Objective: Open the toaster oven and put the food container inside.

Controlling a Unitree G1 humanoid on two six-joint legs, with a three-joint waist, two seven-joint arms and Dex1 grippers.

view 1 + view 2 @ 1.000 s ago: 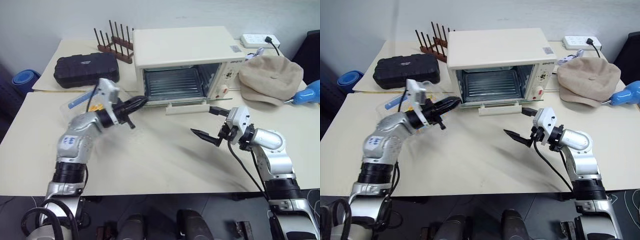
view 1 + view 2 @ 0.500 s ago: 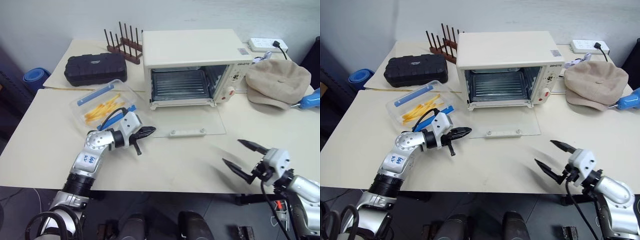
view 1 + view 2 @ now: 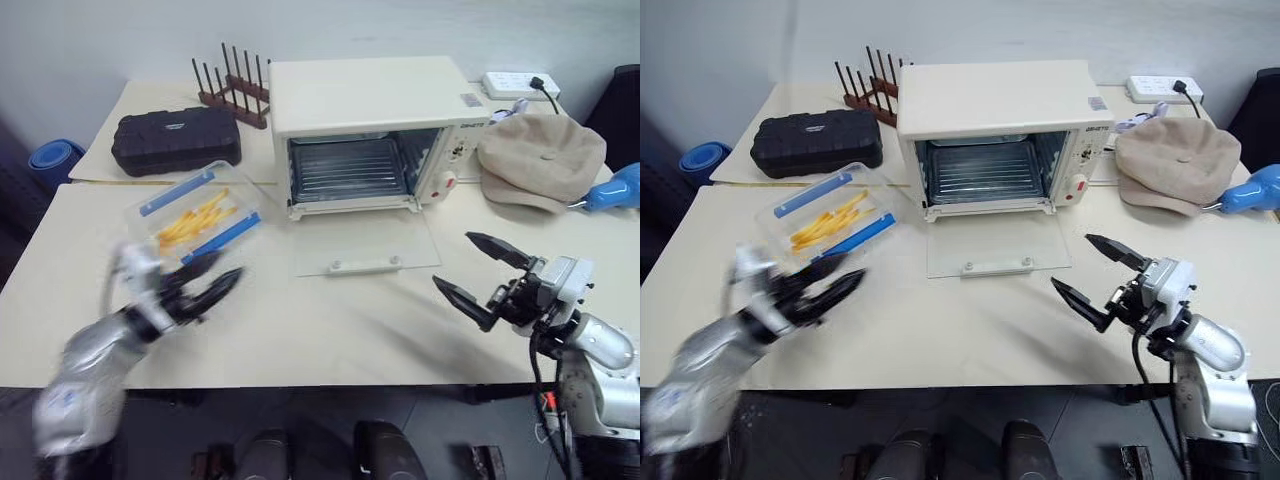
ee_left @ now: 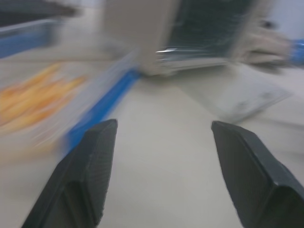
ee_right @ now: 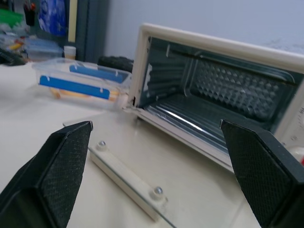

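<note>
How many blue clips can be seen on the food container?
2. One blue clip runs along the food container's far long side, toward the black case; the other blue clip runs along its near long side. The short ends show none.

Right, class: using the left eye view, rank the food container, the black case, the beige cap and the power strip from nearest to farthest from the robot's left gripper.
1. Food container: just beyond the left gripper, left of the oven.
2. Black case: farther back on the left.
3. Beige cap: across the table, right of the oven.
4. Power strip: back right corner, behind the cap.
</note>
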